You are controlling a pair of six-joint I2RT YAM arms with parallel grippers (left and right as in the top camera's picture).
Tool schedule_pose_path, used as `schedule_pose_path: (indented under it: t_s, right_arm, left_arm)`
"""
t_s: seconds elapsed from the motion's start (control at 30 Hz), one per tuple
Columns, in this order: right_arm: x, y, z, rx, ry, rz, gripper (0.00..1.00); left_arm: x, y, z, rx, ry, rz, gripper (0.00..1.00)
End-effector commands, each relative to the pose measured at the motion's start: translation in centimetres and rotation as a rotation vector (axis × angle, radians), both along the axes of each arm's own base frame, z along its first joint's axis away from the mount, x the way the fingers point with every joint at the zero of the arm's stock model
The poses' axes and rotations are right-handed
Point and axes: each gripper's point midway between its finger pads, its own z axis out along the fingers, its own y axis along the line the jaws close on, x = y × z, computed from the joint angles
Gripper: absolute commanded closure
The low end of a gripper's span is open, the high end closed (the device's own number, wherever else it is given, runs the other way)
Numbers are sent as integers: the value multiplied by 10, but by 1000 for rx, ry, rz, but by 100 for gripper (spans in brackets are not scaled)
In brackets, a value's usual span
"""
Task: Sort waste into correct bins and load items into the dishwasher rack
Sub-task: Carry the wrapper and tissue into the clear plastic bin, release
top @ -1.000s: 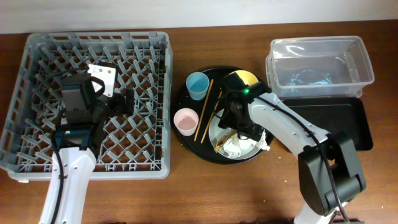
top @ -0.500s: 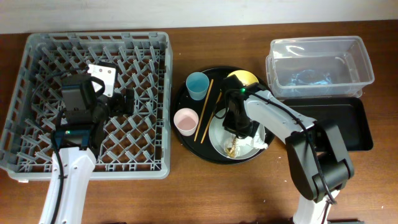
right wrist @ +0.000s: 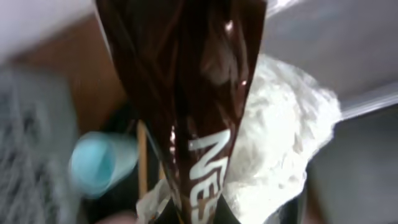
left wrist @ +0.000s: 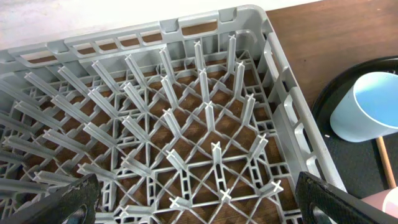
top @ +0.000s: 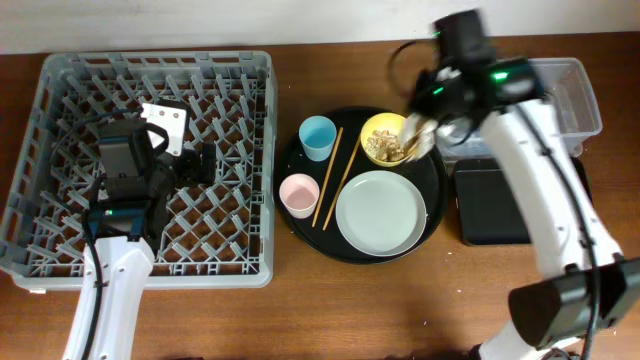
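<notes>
My right gripper hangs above the right rim of the yellow bowl, shut on the shiny brown wrapper and the crumpled white napkin together. Beige food scraps lie in the bowl. The pale green plate is bare. The blue cup, pink cup and chopsticks rest on the round black tray. My left gripper stands open over the grey dishwasher rack, nothing between its fingers.
The clear tub stands at the back right, partly hidden by my right arm. The shallow black tray lies in front of it. The rack fills the left of the table. The blue cup shows right of the rack's wall.
My right gripper shut on the wrapper and napkin on the plate, then rose with them up and back to the right, over the bowl. The plate is now bare. The left arm has not moved.
</notes>
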Motion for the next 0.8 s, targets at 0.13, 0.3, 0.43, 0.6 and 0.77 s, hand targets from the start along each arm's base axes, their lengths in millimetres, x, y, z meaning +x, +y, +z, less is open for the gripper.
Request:
schedule_pose_path:
  t_s: [0.13, 0.3, 0.43, 0.6, 0.77]
  right_arm:
    - [72, -156, -21, -97, -175, -472, 96]
    - [106, -162, -69, -101, -169, -479, 96]
    - [107, -162, -82, -103, -142, -475, 95]
    - [105, -149, -85, -93, -109, -357, 32]
    - [94, -110, -32, -38, -155, -64, 26]
  left_arm:
    - [2, 0, 12, -18, -27, 4, 0]
    - [2, 0, 12, -18, -27, 5, 0]
    - [2, 0, 12, -18, -27, 4, 0]
    - [2, 0, 12, -18, -27, 5, 0]
    - [2, 0, 12, -18, -27, 4, 0]
